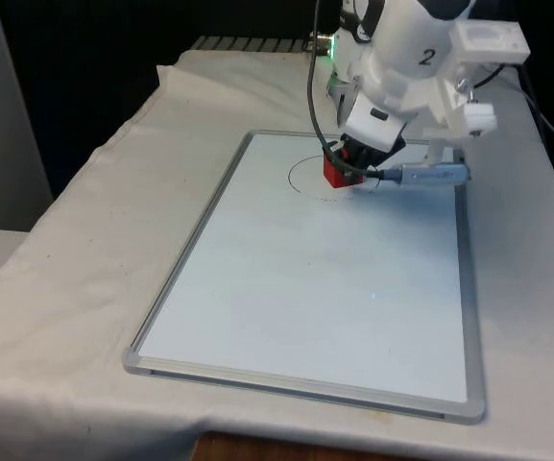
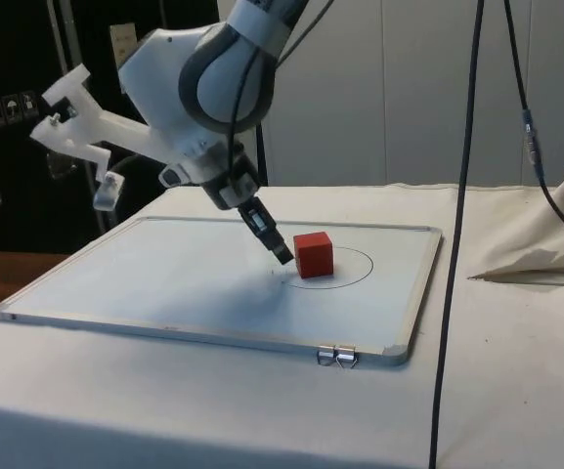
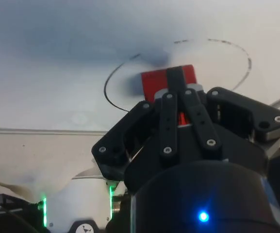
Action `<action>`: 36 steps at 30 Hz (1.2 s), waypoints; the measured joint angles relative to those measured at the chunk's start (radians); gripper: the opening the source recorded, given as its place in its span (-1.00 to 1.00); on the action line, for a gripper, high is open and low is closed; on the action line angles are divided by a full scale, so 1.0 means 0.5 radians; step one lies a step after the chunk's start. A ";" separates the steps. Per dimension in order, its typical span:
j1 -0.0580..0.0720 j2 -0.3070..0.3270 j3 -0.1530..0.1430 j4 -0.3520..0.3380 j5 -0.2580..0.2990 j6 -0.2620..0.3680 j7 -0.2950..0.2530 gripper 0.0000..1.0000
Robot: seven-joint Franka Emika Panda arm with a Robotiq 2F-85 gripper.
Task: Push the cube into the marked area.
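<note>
So, a red cube [image 2: 313, 254] is seen sitting on a whiteboard [image 1: 286, 298] that's laid flat on the cloth-covered table [image 1: 75, 259], toward the board's far end. A thin black circle [image 2: 355, 274] is drawn on the board there, and in the side view the cube is placed inside that outline, close to the line on the gripper's side rather than dead centre; in the front view it's found at the circle's right part, with the drawn arc [image 1: 301, 173] curving off to the front view's left. The black gripper [image 2: 280, 250] is tilted down at a slant, and its tip is held close beside the cube, with a small gap between them, low down and just above the board's surface. From the wrist view the two fingers [image 3: 176, 85] are seen brought narrowly together, pretty much touching each other, with nothing clamped between them, and the cube [image 3: 154, 82] is sat just past their tips with the circle's line [image 3: 110, 92] looping round it. A soft shadow is thrown on the board beside the cube. Two small metal clips [image 2: 337, 357] are fixed to the board's near edge in the side view, and a black cable [image 2: 457, 244] is hung down in front of that view.
</note>
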 measured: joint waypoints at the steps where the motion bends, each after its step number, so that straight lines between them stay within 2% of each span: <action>1: 0.000 -0.008 -0.002 0.014 0.000 -0.018 -0.004 -0.99; 6: -0.002 -0.026 0.000 0.048 0.008 -0.062 0.014 -0.99; 36: -0.004 -0.166 0.002 0.066 0.152 -0.040 0.238 -0.99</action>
